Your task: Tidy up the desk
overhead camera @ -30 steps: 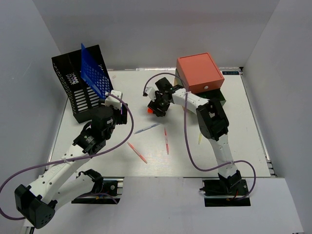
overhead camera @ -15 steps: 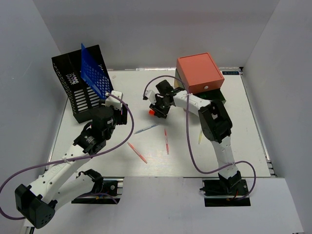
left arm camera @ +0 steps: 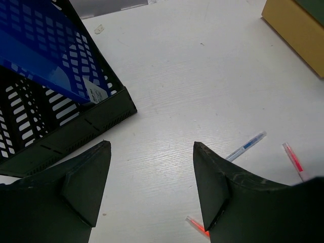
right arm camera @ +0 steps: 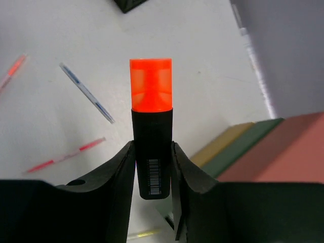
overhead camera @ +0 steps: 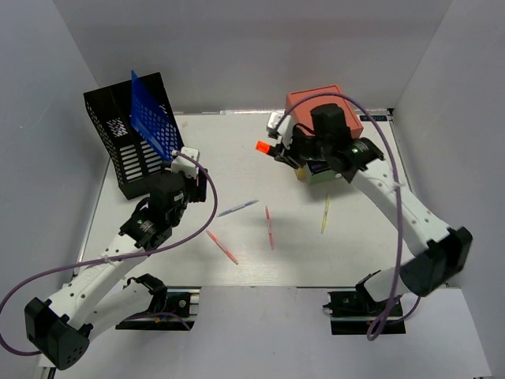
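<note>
The white tabletop (overhead camera: 229, 146) fills the middle of the top view, with both arms reaching over it from its near edge. It lies below both claws, and neither claw touches it.

The right claw (right arm camera: 152, 148) hangs above the far right part of the tabletop, just left of the stacked drawer box (overhead camera: 301, 101). Its fingers are clamped on the black barrel of a marker (right arm camera: 151, 121). The marker's orange cap (overhead camera: 263, 147) sticks out past the fingertips, clear of the surface.

The left claw (left arm camera: 150, 148) hovers over the left half of the tabletop with its fingers spread wide and nothing between them. The bare white surface shows through the gap. The black mesh rack (overhead camera: 126, 154) stands just beyond it at the far left corner, with a blue perforated sheet (overhead camera: 154, 118) leaning in it.

Four pens lie loose on the tabletop between the arms: a blue one (overhead camera: 238, 208), two reddish ones (overhead camera: 269, 227) (overhead camera: 222, 247) and a yellow one (overhead camera: 324, 215).
</note>
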Robot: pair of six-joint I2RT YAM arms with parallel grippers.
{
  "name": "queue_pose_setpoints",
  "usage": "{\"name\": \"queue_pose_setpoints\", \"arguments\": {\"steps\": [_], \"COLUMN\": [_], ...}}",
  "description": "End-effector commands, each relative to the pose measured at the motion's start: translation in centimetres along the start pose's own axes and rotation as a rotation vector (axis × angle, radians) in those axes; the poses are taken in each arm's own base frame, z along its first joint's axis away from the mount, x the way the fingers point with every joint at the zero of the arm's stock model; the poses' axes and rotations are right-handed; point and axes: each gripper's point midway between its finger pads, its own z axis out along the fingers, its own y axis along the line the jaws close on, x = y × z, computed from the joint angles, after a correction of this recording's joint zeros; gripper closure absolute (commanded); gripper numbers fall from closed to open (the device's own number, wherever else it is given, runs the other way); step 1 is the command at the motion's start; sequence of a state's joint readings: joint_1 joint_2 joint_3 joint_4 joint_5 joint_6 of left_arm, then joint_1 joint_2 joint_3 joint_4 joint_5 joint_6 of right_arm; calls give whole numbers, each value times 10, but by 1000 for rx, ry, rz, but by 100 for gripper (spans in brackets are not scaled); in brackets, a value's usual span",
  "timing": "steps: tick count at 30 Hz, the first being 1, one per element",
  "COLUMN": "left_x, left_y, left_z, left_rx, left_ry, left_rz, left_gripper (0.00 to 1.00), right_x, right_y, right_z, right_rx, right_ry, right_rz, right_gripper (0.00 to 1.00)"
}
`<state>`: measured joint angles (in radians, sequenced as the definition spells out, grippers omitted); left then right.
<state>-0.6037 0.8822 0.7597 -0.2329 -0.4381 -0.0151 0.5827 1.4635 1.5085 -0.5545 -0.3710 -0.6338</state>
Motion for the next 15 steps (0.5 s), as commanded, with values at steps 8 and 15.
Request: {"name": "queue_pose_setpoints", "arguments": {"steps": [8, 15], "left_x": [8, 12], "left_y": [-4, -5], "left_z": [5, 6], "left_rx": [14, 12], "left_ry": [16, 28], "left_rz": [14, 25], "left_gripper": [25, 25], "right_x": [85, 113], "right_y": [-68, -96], "right_z": [-77, -88], "right_rx": [378, 362], "right_ry": [283, 390], "right_rz": [-382, -510], "right_gripper": [100, 100]}}
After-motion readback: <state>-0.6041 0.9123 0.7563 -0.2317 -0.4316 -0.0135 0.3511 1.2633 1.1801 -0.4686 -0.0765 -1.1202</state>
